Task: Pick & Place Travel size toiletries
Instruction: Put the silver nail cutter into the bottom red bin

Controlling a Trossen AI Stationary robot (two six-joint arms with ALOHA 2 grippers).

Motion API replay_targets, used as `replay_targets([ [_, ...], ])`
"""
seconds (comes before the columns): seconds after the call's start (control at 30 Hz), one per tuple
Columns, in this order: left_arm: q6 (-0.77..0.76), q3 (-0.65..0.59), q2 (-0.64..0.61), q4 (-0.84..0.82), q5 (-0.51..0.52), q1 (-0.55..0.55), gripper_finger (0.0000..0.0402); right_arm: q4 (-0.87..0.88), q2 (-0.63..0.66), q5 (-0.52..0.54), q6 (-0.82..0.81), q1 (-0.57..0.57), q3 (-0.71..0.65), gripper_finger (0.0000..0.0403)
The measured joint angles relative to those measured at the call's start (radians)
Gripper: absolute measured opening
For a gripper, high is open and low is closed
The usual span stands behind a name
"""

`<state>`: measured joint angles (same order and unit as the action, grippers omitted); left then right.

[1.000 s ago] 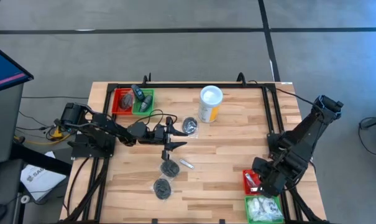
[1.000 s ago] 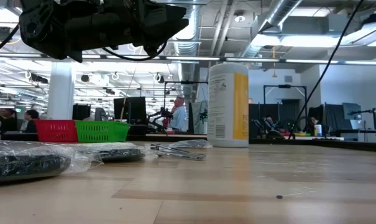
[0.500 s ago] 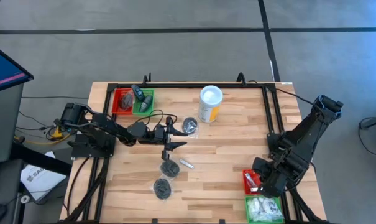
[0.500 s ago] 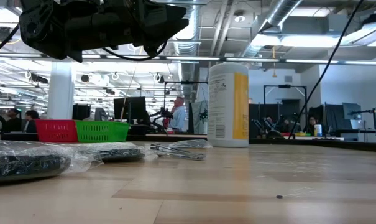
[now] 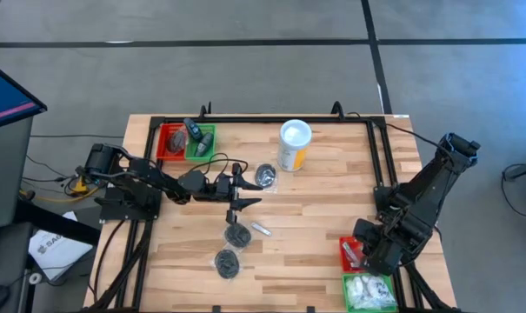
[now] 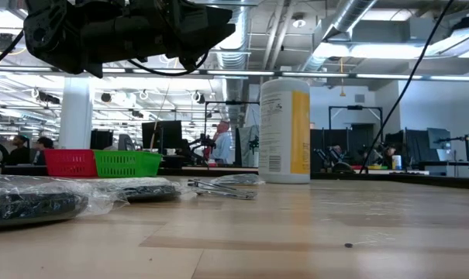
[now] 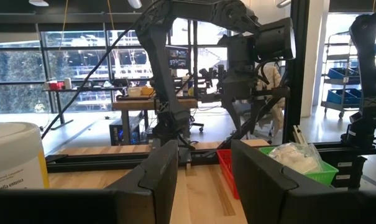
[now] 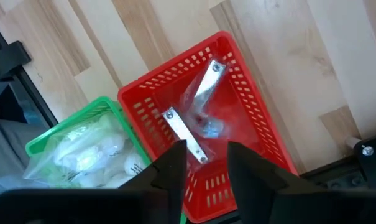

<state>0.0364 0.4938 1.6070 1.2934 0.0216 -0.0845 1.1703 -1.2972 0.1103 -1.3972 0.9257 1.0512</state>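
Observation:
Two silvery tubes (image 8: 183, 134) in clear wrap lie in a red basket (image 8: 256, 124) at the near right; my right gripper (image 8: 206, 152) hangs open just above them, pointing down, touching nothing. Next to it a green basket (image 8: 45, 140) holds white packets (image 8: 88, 152). On the table's middle lie three dark wrapped pucks (image 5: 265, 176) (image 5: 237, 235) (image 5: 227, 263) and one silvery tube (image 5: 261, 229). My left gripper (image 5: 245, 198) hovers open and level above them, with nothing between its fingers (image 7: 160, 174).
A tall yellow canister with a white lid (image 5: 294, 145) stands at the far middle. A red basket (image 5: 171, 142) and a green one (image 5: 202, 142) sit at the far left, with a small dark bottle (image 5: 193, 131). Black frame rails (image 5: 377, 156) edge the table.

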Motion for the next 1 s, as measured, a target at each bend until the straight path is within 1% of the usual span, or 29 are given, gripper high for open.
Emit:
replay_targets([
  [0.23,0.000,0.000,0.000,-0.006,0.000,0.000,0.0140,0.000,0.000,0.002,0.001,0.000,0.000,0.0126],
  [0.47,-0.018,0.000,0.000,-0.049,-0.003,0.000,0.0140,-0.003,0.000,0.090,0.025,0.000,0.000,0.0127],
  [0.57,-0.041,0.000,0.000,-0.059,-0.040,0.000,0.0140,-0.004,0.000,0.124,0.044,0.000,0.000,0.0128],
  [0.73,-0.042,0.000,0.000,-0.113,-0.144,0.000,0.0140,-0.007,0.000,0.191,0.062,-0.006,0.000,0.0129],
  [1.0,-0.091,0.000,0.000,-0.207,-0.209,-0.024,0.0140,-0.070,0.000,0.284,0.213,-0.055,0.000,0.0128],
])
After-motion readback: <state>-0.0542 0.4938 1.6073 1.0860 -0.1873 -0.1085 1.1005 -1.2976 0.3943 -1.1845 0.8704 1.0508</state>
